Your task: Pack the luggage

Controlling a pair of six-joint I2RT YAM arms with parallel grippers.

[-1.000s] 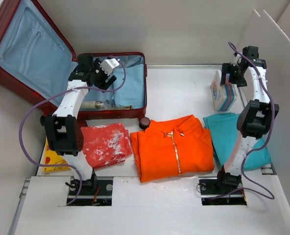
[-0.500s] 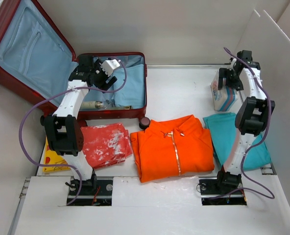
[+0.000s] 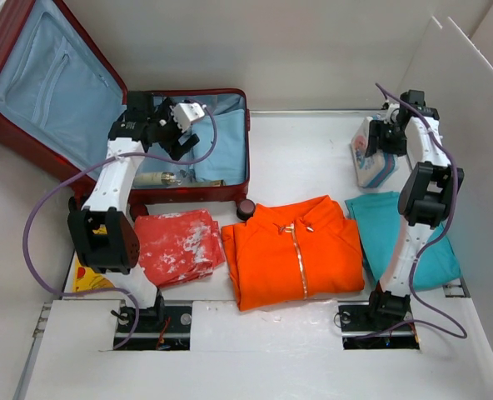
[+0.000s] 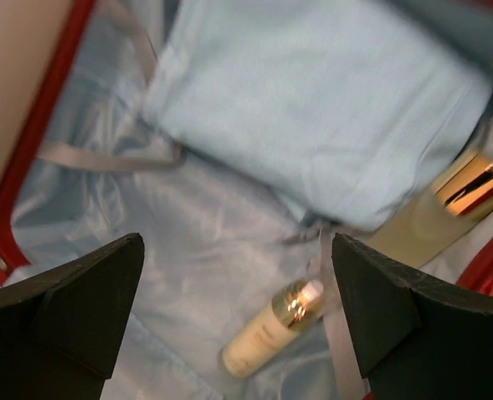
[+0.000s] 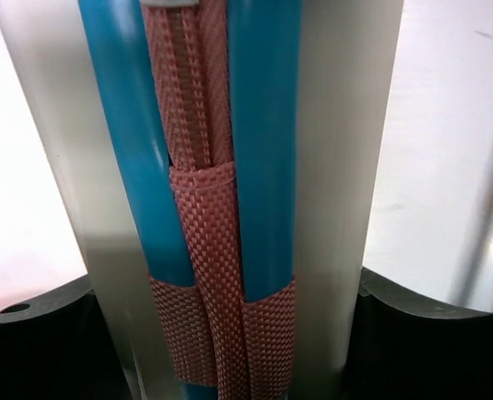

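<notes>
Right claw closed around a white pouch with blue trim and a pink zipper, both fingers pressed against its sides. The pouch leans, at or just above the white counter. Near this claw, back toward its arm's base, lies a folded teal cloth. Farther to its left are an orange jacket and a red cloth. Well apart on its far left sits the luggage, lid propped open. Left claw hovers over the open base, fingers spread wide and holding nothing. Below it lie a cream bottle and a folded pale blue cloth. The step in hand looks like picking up the pouch. Next it likely needs lifting clear and carrying left over the jacket, for the left claw to take hold of it.
</notes>
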